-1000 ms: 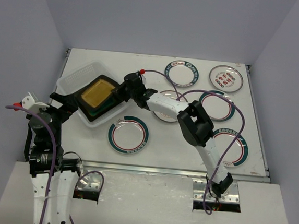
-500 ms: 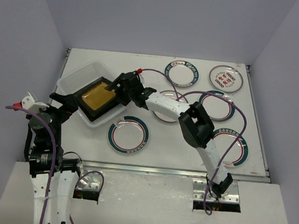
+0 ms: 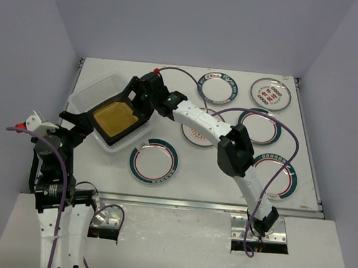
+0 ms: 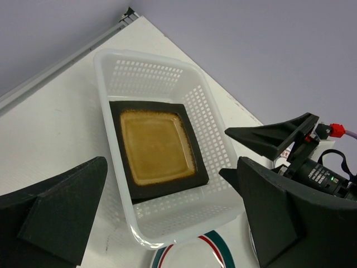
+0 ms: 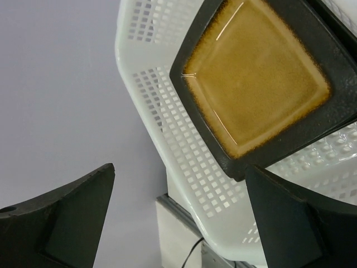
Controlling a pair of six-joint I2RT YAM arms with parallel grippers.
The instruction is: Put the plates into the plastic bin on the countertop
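The plastic bin [image 3: 92, 92] stands at the countertop's [image 3: 194, 180] left side. A square amber plate [image 3: 114, 118] with a dark rim lies flat inside it [image 4: 156, 146] [image 5: 255, 78], with a darker plate edge showing beneath it. My right gripper [image 3: 134, 102] hangs open just above the bin's right side [image 5: 178, 218], holding nothing. My left gripper [image 3: 79, 125] is open at the bin's near left corner [image 4: 173, 220], apart from it. Several round rimmed plates lie on the countertop, the nearest one [image 3: 154, 161] just below the bin.
Round plates sit at the back [image 3: 218, 87], back right [image 3: 271, 93], right [image 3: 259, 126] and near right [image 3: 282, 177]. One with an orange centre [image 3: 194, 134] is partly hidden under my right arm. Grey walls close in on three sides.
My right gripper has opened and let go of the amber plate, which now lies flat in the bin. The gripper has risen. The left arm is still.
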